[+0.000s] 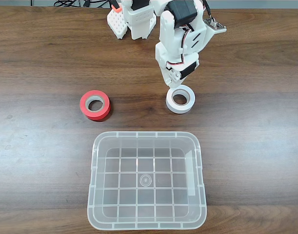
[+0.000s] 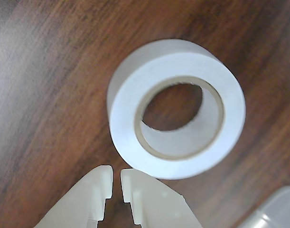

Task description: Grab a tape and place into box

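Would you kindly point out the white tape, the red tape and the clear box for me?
white tape (image 2: pixel 130 102): wrist view, on its flat upper face, left of the hole.
red tape (image 1: pixel 104 103): fixed view, on its red top face.
clear box (image 1: pixel 147 136): fixed view, on its far rim.

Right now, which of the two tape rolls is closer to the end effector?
The white tape, right of the red roll in the fixed view. The end effector sits nearly shut right beside it.
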